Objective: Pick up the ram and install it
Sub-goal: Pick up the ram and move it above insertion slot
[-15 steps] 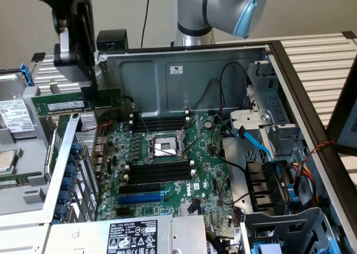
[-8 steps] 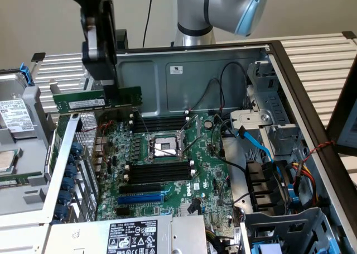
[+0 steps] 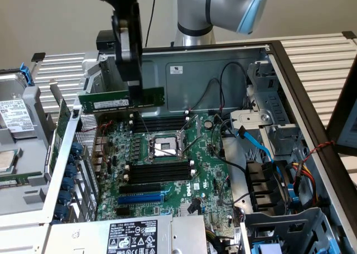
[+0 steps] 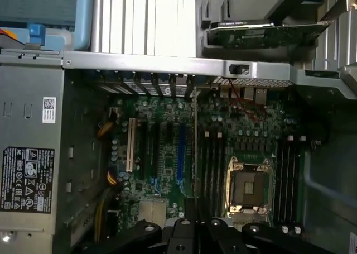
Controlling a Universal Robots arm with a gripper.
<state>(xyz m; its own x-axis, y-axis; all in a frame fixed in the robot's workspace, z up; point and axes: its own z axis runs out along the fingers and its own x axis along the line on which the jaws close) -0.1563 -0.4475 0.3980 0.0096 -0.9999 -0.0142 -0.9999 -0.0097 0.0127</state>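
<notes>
While gripper (image 3: 134,88) clamps ram (image 3: 106,101) by upper edge, ram hangs level above motherboard (image 3: 206,153) inside open case (image 3: 223,70).

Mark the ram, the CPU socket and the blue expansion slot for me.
ram (image 3: 109,102): exterior view, on its white label strip.
CPU socket (image 3: 162,148): exterior view, on the socket's metal centre.
blue expansion slot (image 3: 139,199): exterior view, about halfway along the slot.

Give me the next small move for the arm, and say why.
Probably nudge the ram sideways over the black memory slots, keeping it parallel. The gripper is shut on it, above the board; in the wrist view its edge runs along the slots but sits just beside them, near the blue slot.
</notes>
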